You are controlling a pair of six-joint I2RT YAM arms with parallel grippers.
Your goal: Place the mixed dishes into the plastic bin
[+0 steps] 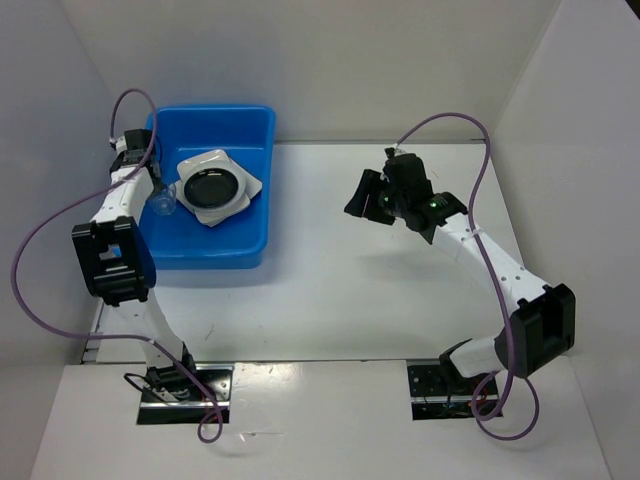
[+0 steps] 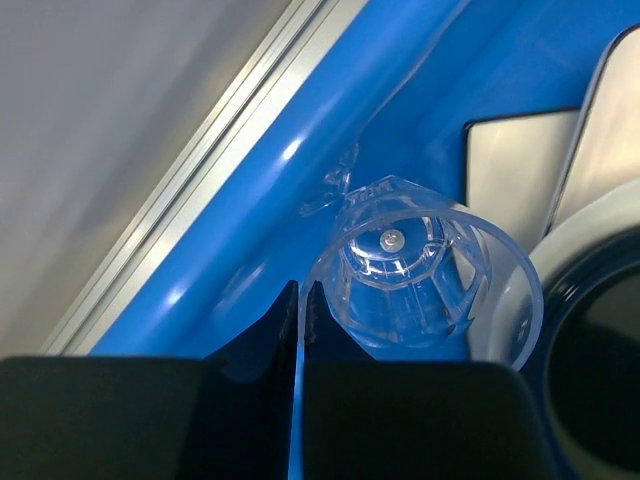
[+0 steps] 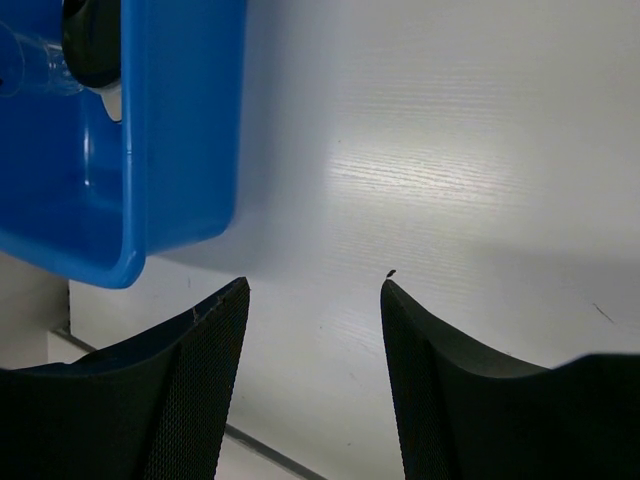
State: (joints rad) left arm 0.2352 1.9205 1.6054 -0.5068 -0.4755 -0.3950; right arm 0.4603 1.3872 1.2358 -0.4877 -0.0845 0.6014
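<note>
1. Right gripper [image 3: 312, 286] hangs over the table [image 3: 460, 150], jaws apart and empty, clear of the bin [image 3: 180, 130]
2. Left gripper [image 2: 301, 292] pinches shut on the cup [image 2: 420, 270] rim, low inside the bin for release
3. Bowl [image 1: 211, 187] sits nested on plates [image 1: 203, 161] beyond

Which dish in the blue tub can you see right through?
The clear cup by the tub's left wall; the plates are white, the bowl black.
</note>
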